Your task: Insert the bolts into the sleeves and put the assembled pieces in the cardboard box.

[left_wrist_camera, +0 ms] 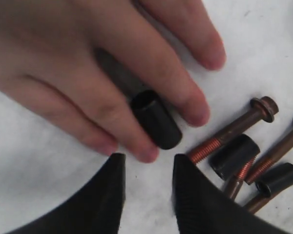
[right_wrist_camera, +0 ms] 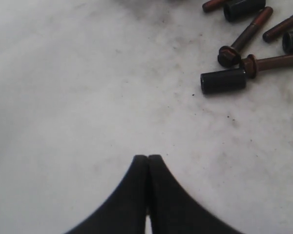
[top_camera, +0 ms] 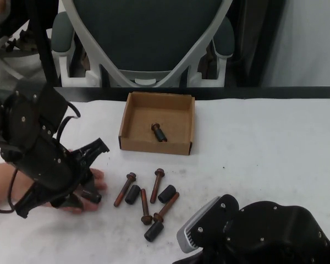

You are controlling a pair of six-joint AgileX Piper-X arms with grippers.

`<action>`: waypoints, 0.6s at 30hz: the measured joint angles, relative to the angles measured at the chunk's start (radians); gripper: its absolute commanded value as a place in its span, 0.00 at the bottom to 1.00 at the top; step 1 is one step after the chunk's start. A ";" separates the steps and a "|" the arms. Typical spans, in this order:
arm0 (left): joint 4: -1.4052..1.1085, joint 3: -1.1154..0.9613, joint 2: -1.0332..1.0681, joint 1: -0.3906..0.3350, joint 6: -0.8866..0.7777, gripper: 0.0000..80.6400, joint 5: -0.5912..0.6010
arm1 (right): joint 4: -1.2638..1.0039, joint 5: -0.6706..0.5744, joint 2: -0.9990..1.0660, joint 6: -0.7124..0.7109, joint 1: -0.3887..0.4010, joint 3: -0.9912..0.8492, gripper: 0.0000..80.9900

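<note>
Item: sleeve (left_wrist_camera: 155,119). Short black rigid tube, probably light, smooth and apt to roll.
Location: against a person's hand (left_wrist_camera: 78,58), just ahead of my left gripper (left_wrist_camera: 147,168), whose jaws are partly open and empty.
Hold: across mid-barrel.
Right gripper (right_wrist_camera: 148,161): closed, empty.

A white bench (top_camera: 275,154) fills the foreground, its surface dulled by grey smudges and a few dark specks. A black strip (top_camera: 275,92) runs along its far edge. Just behind stands a chair (top_camera: 146,27) with a dark grey-green back, a white frame and padded armrests (top_camera: 226,34). A dark upright post (top_camera: 44,44) rises beside it.
</note>
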 measured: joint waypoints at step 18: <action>-0.136 -0.002 0.015 0.000 -0.007 0.36 -0.005 | 0.003 -0.020 0.000 0.000 0.000 0.000 0.00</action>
